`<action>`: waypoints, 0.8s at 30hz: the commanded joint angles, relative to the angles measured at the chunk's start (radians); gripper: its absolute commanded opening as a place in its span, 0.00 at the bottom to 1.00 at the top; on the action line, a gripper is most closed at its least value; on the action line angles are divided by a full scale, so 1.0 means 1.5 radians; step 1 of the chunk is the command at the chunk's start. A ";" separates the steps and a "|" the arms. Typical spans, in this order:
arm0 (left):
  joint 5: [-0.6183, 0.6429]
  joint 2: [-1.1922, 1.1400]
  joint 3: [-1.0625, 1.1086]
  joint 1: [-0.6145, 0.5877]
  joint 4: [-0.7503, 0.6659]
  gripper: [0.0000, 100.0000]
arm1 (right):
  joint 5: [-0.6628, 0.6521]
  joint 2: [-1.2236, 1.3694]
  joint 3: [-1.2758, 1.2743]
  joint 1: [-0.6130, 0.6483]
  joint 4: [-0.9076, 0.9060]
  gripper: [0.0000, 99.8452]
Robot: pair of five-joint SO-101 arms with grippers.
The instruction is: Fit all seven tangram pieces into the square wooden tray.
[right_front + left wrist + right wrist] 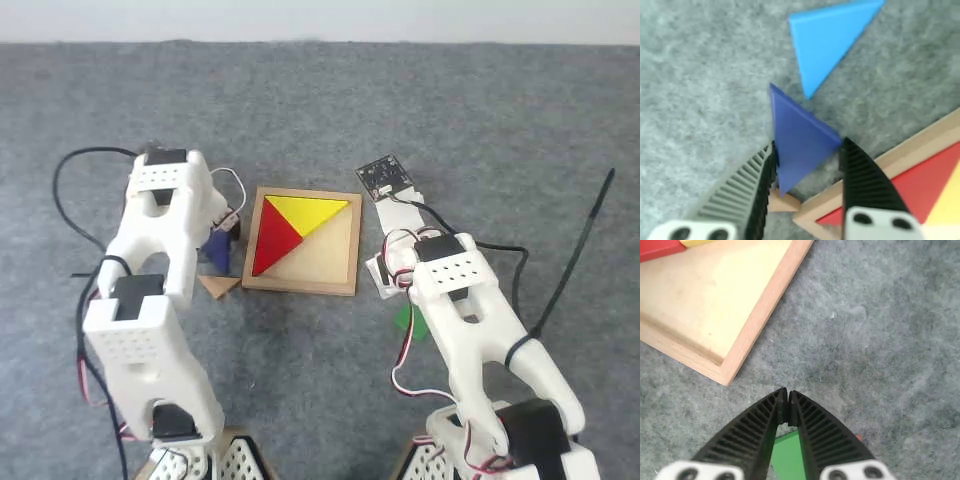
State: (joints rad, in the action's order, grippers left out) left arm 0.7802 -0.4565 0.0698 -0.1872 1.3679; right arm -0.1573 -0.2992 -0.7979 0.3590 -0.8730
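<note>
Dark blue triangle (800, 135) is the piece in play. The left gripper (807, 145) has a finger on each side of it and looks to be pinching it by the edges, just outside the corner of the square wooden tray (300, 284). So I'd call this the pick-up stage for piece number three. The red triangle (272, 240) and yellow triangle (310, 212) are already seated in the tray, meeting along one edge and filling the half nearer the far side, while the bare wood in the other half is open.

My guess for the next move: lift it clear of the tray's rim, carry it over the bare wood, turn it so a straight side sits flush against the red one or the wall, then set it down flat. The rim is the obvious snag, since it's right next to the gripper.

Other stuff around:
- light blue triangle (832, 37) lies on the grey felt of the bench, near the dark blue one's tip but apart from it
- tan triangle (220, 285) sits right by the tray's near corner, under or against the dark blue piece's lower point; can't tell which, and it could get dragged along
- green piece (787, 457) lies on the felt beneath the right gripper (788, 394), whose fingers are pressed together on nothing, parked beside the tray's other side
</note>
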 commanded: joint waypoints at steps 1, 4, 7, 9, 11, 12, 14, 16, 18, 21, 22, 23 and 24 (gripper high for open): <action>0.002 0.009 -0.041 -0.003 0.046 0.18 | -0.009 -0.034 0.003 0.003 0.009 0.01; 0.002 0.009 -0.052 -0.002 0.061 0.18 | -0.009 -0.034 0.003 0.003 0.009 0.01; -0.007 0.009 -0.064 -0.002 0.075 0.18 | -0.009 -0.034 0.003 0.003 0.009 0.01; -0.016 0.009 -0.074 -0.002 0.084 0.18 | -0.009 -0.034 0.003 0.003 0.009 0.01; -0.016 0.009 -0.077 -0.003 0.085 0.18 | -0.009 -0.034 0.003 0.003 0.009 0.01; -0.015 0.009 -0.077 -0.004 0.083 0.18 | -0.009 -0.034 0.003 0.003 0.009 0.01; -0.014 0.006 -0.075 -0.006 0.077 0.18 | -0.009 -0.034 0.003 0.003 0.009 0.01; -0.007 0.004 -0.072 -0.007 0.069 0.18 | -0.009 -0.034 0.003 0.003 0.009 0.01; 0.033 0.002 -0.068 -0.009 0.066 0.18 | -0.009 -0.034 0.003 0.003 0.009 0.01; 0.043 0.011 -0.056 -0.014 0.060 0.18 | -0.009 -0.036 0.003 0.003 0.009 0.01; 0.042 0.019 -0.059 -0.018 0.073 0.18 | -0.009 -0.038 0.003 0.003 0.007 0.01; 0.036 0.035 -0.062 -0.027 0.086 0.18 | -0.010 -0.040 0.003 0.003 0.005 0.01; 0.029 0.057 -0.065 -0.034 0.101 0.18 | -0.013 -0.041 0.003 0.003 0.004 0.01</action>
State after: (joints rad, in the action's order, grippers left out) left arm 0.8293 -0.4580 -0.0038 -0.2041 1.4707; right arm -0.1573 -0.2992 -0.7979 0.3590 -0.8730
